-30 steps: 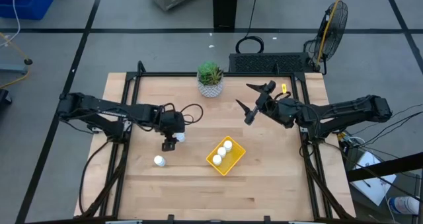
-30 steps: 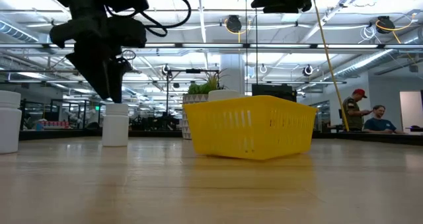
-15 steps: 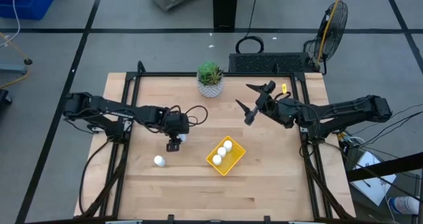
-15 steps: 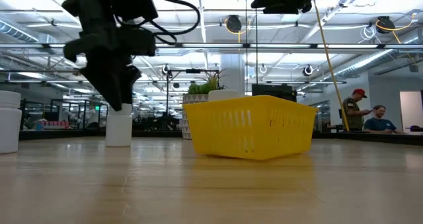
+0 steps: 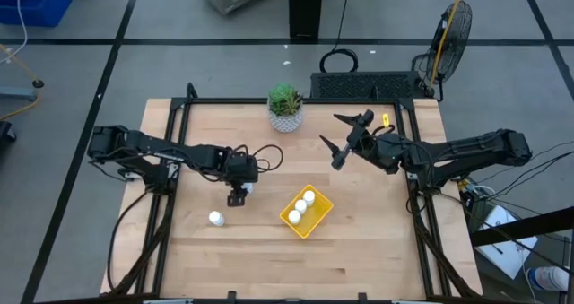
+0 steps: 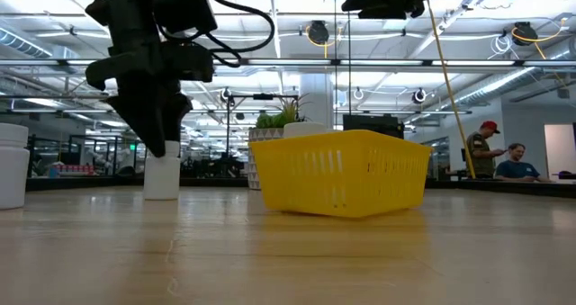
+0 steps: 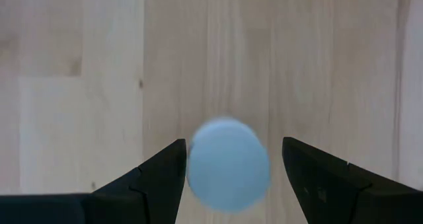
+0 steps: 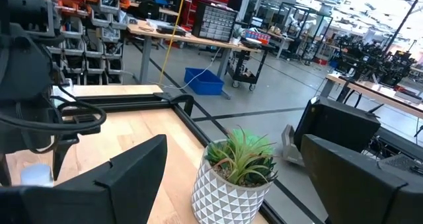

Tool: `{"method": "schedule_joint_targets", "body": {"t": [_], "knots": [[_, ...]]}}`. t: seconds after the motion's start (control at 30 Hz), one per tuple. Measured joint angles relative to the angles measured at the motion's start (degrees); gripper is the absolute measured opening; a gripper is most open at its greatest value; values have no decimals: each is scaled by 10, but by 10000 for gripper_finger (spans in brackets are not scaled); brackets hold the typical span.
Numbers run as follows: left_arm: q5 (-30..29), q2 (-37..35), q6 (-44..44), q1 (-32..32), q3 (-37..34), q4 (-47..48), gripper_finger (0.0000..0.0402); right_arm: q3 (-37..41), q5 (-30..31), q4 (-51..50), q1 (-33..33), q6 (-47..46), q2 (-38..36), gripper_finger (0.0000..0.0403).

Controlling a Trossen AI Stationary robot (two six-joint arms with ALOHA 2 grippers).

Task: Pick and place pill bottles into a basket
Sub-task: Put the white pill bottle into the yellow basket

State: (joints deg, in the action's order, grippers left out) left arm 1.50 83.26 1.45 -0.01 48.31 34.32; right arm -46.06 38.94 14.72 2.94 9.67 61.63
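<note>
High view, listed left to right: left arm reaching in over the wooden table [image 5: 359,241], its left gripper [image 5: 237,195] pointing down over one standing pill bottle [image 5: 244,186]; a second bottle [image 5: 216,218] standing alone nearer the front edge, apart from the gripper; the yellow basket [image 5: 319,217] right of centre, holding three bottles [image 5: 301,206] in a diagonal row; a potted plant [image 5: 285,106] at the far edge; the right gripper [image 5: 344,139] raised well clear of the table, fingers spread wide and empty, apparently waiting. Left wrist view: white cap of the bottle [image 7: 228,162] sits between the two dark fingers [image 7: 162,174], both visibly apart from it, one side nearly touching and the other with a wider gap; so the fingers are open around the bottle, not yet holding it. Low view: same gripper [image 6: 155,134] lowered over the upright bottle [image 6: 162,174], with the basket [image 6: 342,172] just beside to the right and another bottle [image 6: 13,165] at the left margin. Step in hand, by judgement: grasping this fourth bottle. Recommended handling: nudge the gripper sideways so the cap is centred between the fingers, close gently so the nearer finger does not tip the light bottle, lift straight up, then carry over the basket wall and release low in the free end.
</note>
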Motion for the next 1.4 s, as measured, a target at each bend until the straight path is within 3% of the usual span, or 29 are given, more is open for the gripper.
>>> {"method": "schedule_joint_targets", "body": {"t": [0.23, 0.43, 0.67, 0.87, 1.1, 1.27, 1.4], "knots": [[-29, 0, 3, 0, 0, 2, 246, 0, 0, 0, 0, 0, 0, 338], [-30, 0, 0, 0, 0, 0, 159, 0, 0, 0, 0, 0, 0, 338], [-20, 0, -2, -5, 0, -13, 159, 0, 8, 0, -1, 4, 0, 338], [-44, -17, -42, -38, 3, -115, 159, 0, 16, -2, -13, 2, 0, 338], [-9, -33, -103, -81, 95, -154, 159, 0, 16, 3, -16, 0, 0, 338], [-4, -1, -159, -102, 202, -88, 159, 0, 15, 7, -16, -1, 0, 338], [-13, 65, -197, -101, 299, -9, 159, 0, 15, 7, -16, -4, 0, 338]]}}
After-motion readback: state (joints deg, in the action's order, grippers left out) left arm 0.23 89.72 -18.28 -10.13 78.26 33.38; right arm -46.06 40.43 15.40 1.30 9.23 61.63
